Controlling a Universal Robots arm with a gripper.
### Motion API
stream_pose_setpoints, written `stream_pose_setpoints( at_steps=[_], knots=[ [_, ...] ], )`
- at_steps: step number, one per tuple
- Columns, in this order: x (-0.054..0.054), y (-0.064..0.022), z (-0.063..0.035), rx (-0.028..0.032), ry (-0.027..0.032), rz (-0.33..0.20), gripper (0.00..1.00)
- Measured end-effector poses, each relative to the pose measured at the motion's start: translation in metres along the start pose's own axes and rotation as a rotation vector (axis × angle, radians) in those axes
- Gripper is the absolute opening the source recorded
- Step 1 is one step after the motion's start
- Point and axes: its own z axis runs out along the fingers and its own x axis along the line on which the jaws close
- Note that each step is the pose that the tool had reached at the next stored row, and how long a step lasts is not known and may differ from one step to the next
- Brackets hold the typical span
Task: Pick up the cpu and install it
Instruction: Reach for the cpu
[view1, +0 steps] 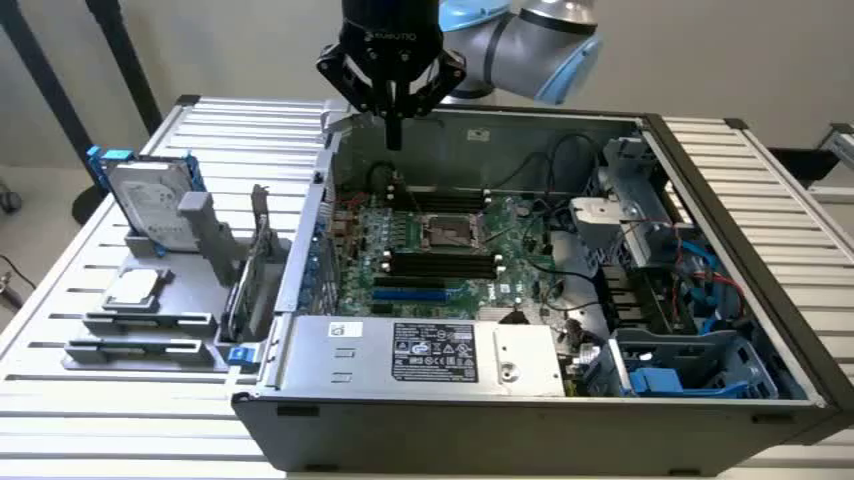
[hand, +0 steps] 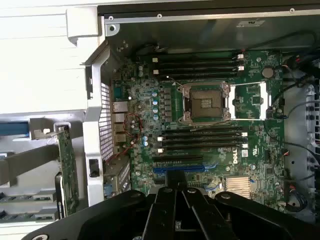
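The cpu (view1: 134, 288), a small flat square chip with a shiny silver-grey top and a thin darker rim, lies face up on a dull grey plastic holder block (view1: 140, 322). In the exterior view the block sits at about 9 o'clock from the open computer case (view1: 534, 410), on the ribbed, pale metal tabletop (view1: 120, 440). At about 12 o'clock from the chip, a large silver hard drive (view1: 150, 205) stands upright in a blue frame.

The black claw (view1: 394, 138) hangs at about 12 o'clock of the case, over its far wall and well apart from the cpu. Its fingers are drawn together into one narrow dark tip, with nothing seen between them. In the wrist view the claw (hand: 175, 182) shows as glossy black linkages with the closed tip over the board.

Inside the grey sheet-metal case lies a green motherboard (view1: 441, 250). Near its middle is the square socket (hand: 205, 102), ringed by a bright metal frame with the dark pin field exposed. Long black memory slots (hand: 200, 137) run in parallel rows on two sides of the socket. A finned silver heat sink (hand: 239, 185) sits close to the claw. At 6 o'clock of the board in the exterior view, a plain metal box with a black label (view1: 434, 352) spans the near edge of the case.
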Motion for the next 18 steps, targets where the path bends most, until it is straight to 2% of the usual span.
stream_pose_setpoints(
  at_steps=[13, 18],
  knots=[
    [0.000, 0.0000, 0.0000, 0.0000, 0.0000, 0.000, 0.11],
    [0.021, -0.0015, -0.0003, 0.0001, 0.0008, 0.000, 0.11]
  ],
)
